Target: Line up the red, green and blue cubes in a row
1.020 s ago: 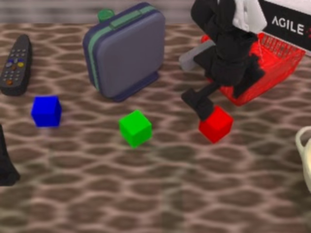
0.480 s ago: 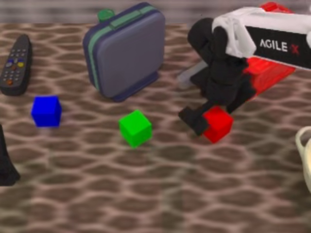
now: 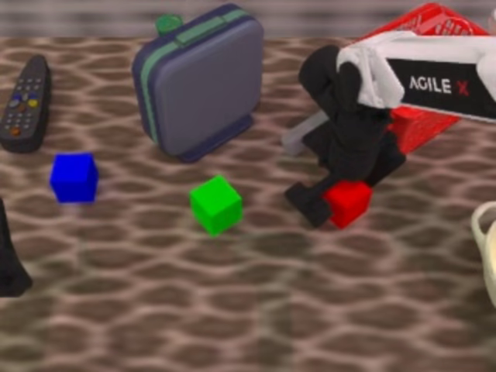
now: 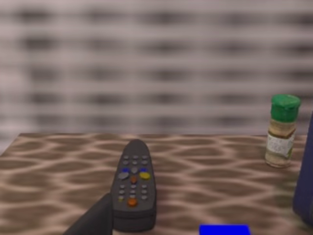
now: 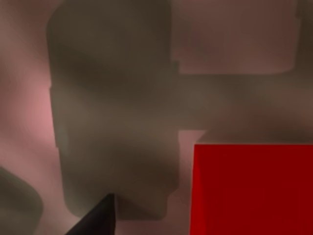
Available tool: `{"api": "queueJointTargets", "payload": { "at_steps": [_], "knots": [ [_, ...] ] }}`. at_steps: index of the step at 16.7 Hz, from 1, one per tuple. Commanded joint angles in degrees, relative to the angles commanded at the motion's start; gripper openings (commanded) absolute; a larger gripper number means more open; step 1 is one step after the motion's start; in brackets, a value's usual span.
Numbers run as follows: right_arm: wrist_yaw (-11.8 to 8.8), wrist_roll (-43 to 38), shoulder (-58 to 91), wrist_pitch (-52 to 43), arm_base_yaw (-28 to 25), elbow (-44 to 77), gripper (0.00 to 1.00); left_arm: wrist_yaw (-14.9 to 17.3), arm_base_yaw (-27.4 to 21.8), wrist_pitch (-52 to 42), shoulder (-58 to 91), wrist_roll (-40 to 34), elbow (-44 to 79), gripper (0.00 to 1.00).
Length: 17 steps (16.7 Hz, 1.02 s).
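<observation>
The red cube sits on the table right of centre, and it fills one corner of the right wrist view. My right gripper is down over it and open. One black finger stands just left of the cube with a gap between them, and the other finger is hidden under the wrist. The green cube lies mid-table. The blue cube lies at the left and peeks into the left wrist view. My left gripper is parked at the left edge, open and holding nothing.
A black remote lies at the far left, just beyond the blue cube. A blue-grey case stands behind the green cube, with a green-capped jar behind it. A red mesh basket is behind my right arm. A cream vessel is at the right edge.
My right gripper has come down and drawn in around the red cube, its visible finger now close beside it. The three cubes and my left arm have stayed put.
</observation>
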<state>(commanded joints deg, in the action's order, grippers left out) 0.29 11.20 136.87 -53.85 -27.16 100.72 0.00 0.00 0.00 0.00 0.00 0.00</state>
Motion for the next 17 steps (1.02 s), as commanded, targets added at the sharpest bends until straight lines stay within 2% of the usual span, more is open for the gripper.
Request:
{"api": "queueJointTargets", "payload": {
  "at_steps": [12,17],
  "knots": [
    [0.0,0.0,0.0,0.0,0.0,0.0,0.02,0.0,0.0,0.0,0.0,0.0,0.0,1.0],
    [0.0,0.0,0.0,0.0,0.0,0.0,0.0,0.0,0.0,0.0,0.0,0.0,0.0,1.0]
  ]
}}
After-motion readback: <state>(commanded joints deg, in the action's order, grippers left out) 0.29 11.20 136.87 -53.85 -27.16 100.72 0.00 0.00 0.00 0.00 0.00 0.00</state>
